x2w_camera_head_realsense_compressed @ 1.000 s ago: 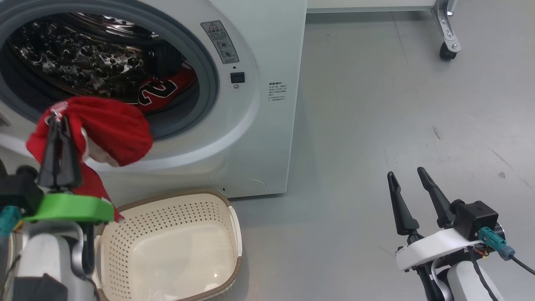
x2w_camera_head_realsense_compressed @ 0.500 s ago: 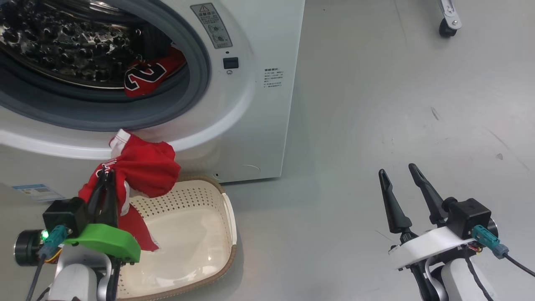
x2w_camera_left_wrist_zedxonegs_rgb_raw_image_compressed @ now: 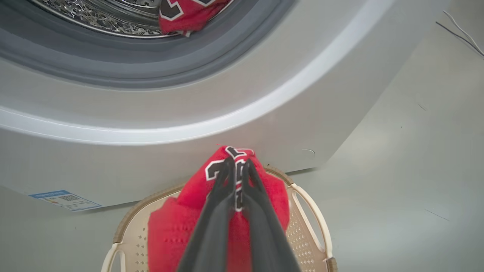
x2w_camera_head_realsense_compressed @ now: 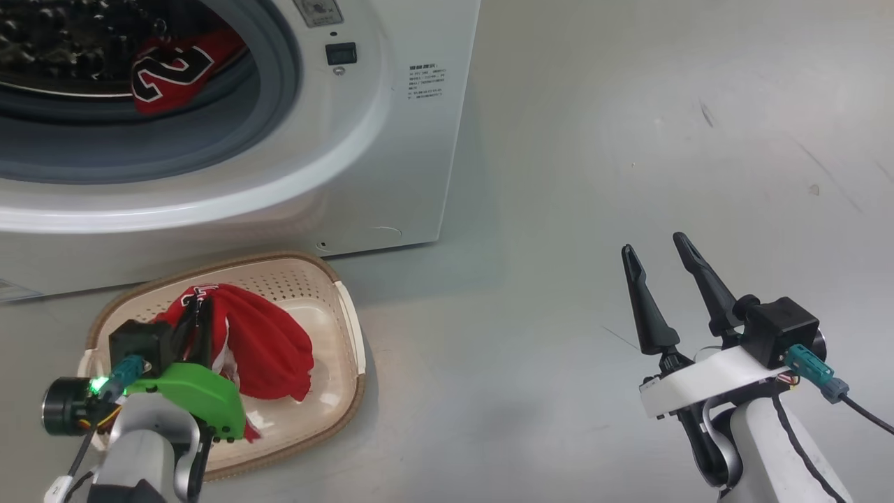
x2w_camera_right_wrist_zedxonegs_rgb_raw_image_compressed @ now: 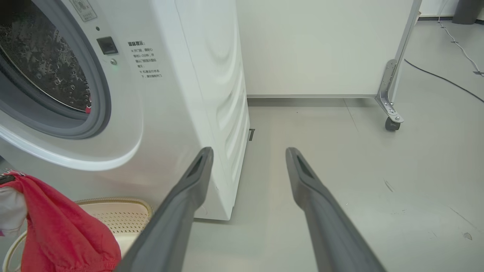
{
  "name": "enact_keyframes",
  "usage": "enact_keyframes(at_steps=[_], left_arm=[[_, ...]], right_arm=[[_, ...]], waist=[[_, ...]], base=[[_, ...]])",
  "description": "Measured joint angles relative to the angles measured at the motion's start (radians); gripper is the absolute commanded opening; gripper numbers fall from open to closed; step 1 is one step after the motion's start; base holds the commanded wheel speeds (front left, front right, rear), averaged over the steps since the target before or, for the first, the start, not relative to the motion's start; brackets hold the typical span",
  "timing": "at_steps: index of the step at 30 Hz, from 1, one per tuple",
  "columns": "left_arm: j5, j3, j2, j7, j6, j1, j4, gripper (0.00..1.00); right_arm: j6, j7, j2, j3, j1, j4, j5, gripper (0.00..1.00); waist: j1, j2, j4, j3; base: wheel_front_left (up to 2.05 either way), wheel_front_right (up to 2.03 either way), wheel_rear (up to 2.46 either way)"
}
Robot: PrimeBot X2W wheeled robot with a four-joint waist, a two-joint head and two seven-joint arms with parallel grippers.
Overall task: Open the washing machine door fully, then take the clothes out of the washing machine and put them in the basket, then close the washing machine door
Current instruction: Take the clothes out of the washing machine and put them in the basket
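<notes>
Lowered since before, the red jersey (x2w_camera_head_realsense_compressed: 274,344) hangs in the basket (x2w_camera_head_realsense_compressed: 351,334), pinched by the left end effector (x2w_camera_head_realsense_compressed: 200,307).

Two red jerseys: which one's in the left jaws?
The jersey over the basket, pinched by the left gripper; the other jersey lies loose in the drum.

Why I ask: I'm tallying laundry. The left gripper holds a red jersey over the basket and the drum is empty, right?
The drum is not empty: the head view shows another red jersey lying in it. The left gripper does hold a red jersey over the basket.
</notes>
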Motion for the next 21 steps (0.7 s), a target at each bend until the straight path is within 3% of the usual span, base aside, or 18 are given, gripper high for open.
enact_keyframes(at_steps=[10, 21], left_arm=[[0.008, 0.002, 0.026, 0.030, 0.014, -0.085, 0.080, 0.00], [-0.012, 0.070, 0.047, 0.047, 0.052, -0.147, 0.207, 0.00]], right_arm=[[0.000, 0.000, 0.002, 0.001, -0.049, -0.010, 0.006, 1.00], [0.000, 0.000, 0.004, -0.013, -0.075, -0.018, 0.010, 1.00]], waist=[[0.0000, 0.0000, -0.061, 0.107], [0.0000, 0.0000, -0.105, 0.199]], base=[[0.00, 0.00, 0.00], [0.00, 0.00, 0.00]])
